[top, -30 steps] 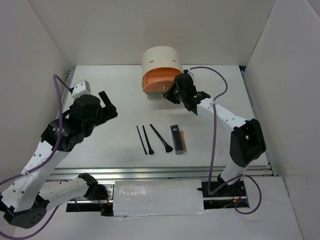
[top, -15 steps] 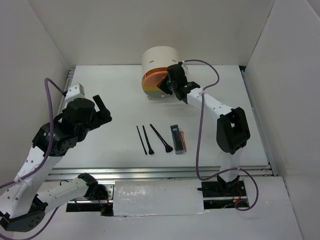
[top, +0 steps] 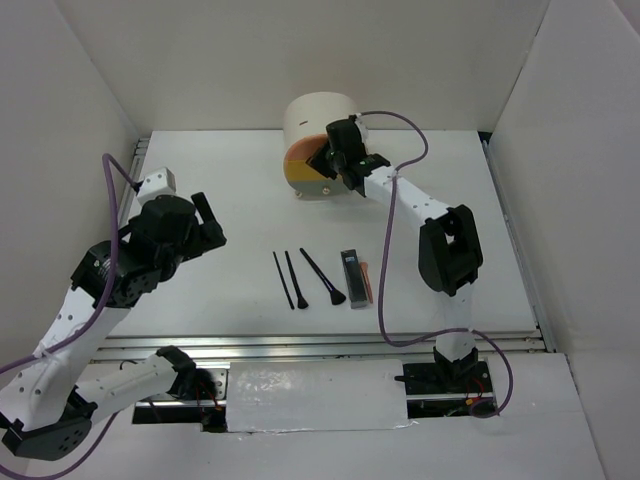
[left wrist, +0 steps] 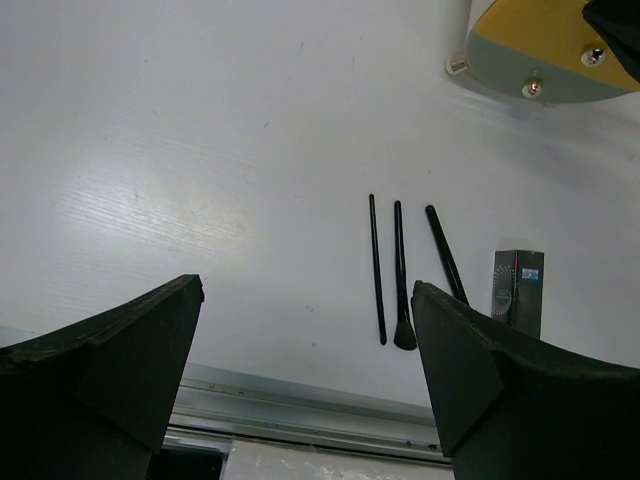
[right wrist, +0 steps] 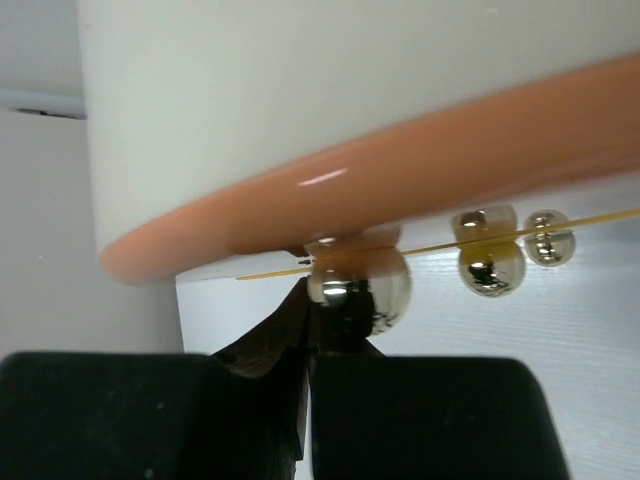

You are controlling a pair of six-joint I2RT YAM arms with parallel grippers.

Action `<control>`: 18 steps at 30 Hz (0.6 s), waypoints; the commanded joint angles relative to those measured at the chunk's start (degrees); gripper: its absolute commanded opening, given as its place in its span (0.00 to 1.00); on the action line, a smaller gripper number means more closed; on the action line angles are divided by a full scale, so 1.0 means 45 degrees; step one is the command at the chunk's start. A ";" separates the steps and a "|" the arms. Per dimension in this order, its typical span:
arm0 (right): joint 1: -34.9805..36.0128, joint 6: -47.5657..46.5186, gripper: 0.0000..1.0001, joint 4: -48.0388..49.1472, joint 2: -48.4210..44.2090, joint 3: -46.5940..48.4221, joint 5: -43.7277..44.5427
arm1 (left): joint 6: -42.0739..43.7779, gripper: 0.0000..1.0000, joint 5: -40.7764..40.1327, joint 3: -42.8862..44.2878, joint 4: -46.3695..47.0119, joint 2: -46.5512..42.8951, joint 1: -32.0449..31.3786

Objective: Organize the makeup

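Note:
The makeup lies in a row on the table: two thin black sticks [top: 283,281], a black flared-head brush [top: 323,277], a dark grey box [top: 351,278] and salmon-pink sticks [top: 366,282] beside the box. No pale teal stick shows. They also show in the left wrist view: the black sticks [left wrist: 377,268] and the box [left wrist: 518,285]. My left gripper [top: 205,215] is open and empty, held above the table left of the row [left wrist: 310,290]. My right gripper [top: 335,162] is shut, its tips [right wrist: 320,300] against the silver knob [right wrist: 360,285] of the orange drawer [right wrist: 400,190].
The cream cylindrical organizer [top: 315,115] stands at the back middle, its yellow drawer front [top: 298,168] showing under the orange one. White walls close in left, right and back. A metal rail [top: 330,345] runs along the near table edge.
My right gripper has moved left and back along the organizer, and the orange drawer has swung in toward the cylinder. My left arm has shifted slightly and stays open.

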 commanded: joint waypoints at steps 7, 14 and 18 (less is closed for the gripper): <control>-0.0085 0.0345 0.00 0.0304 0.0043 0.0865 -0.0152 | -0.0360 1.00 -0.0261 -0.0214 -0.0249 -0.0583 0.0066; -0.0124 0.1514 0.30 0.2333 -0.3177 -0.4072 0.0238 | -0.0458 0.99 -0.0222 -0.0584 -0.0035 -0.0798 0.0066; -0.0552 0.1595 0.48 0.4910 -0.4468 -0.7122 -0.0169 | -0.0283 1.00 0.0031 -0.0663 0.0044 -0.0720 0.0066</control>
